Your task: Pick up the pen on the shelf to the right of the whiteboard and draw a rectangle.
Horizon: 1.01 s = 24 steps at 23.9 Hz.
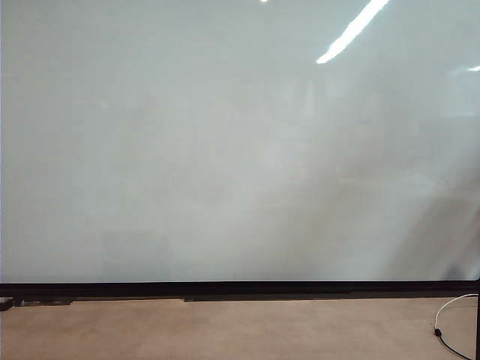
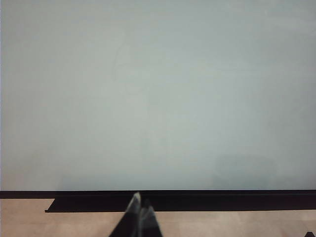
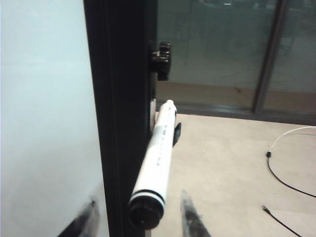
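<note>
One whiteboard (image 1: 225,150) fills the exterior view, edged by one black frame (image 1: 240,288). One pen (image 3: 156,163) shows in the right wrist view, with one black knob (image 3: 162,60) and two cables (image 3: 286,163) on the floor. Two pincers appear: left pincer (image 2: 140,207), right pincer (image 3: 138,217).

Office — whiteboard (image 1: 225,150), glass partition (image 3: 217,44)

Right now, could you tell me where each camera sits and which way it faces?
Exterior: off the arms, square-on to the whiteboard; no robot part shows.
Left wrist: faces the board's lower frame; left gripper tips together.
Right wrist: at the board's right edge, looking along the pen, which lies between the open right gripper fingers.
All three share the whiteboard; exterior and right wrist share the floor cable.
</note>
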Motion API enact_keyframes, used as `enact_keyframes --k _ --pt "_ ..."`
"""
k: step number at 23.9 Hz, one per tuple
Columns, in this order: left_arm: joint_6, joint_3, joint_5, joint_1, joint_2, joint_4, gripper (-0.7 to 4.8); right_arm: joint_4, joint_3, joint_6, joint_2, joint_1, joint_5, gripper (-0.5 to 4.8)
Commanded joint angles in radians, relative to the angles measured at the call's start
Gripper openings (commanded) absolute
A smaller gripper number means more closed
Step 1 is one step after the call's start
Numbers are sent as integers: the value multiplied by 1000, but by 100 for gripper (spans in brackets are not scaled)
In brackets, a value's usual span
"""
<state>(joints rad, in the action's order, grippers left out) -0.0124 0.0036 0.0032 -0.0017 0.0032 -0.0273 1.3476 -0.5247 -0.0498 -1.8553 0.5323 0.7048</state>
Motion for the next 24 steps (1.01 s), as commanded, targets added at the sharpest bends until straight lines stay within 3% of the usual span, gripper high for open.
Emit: enact_keyframes --k 1,24 --pt "5 3 0 0 0 6 -4 64 -5 36 -18 -6 0 212" --pt "5 3 0 0 0 6 -5 64 -78 106 -53 -35 -30 211"
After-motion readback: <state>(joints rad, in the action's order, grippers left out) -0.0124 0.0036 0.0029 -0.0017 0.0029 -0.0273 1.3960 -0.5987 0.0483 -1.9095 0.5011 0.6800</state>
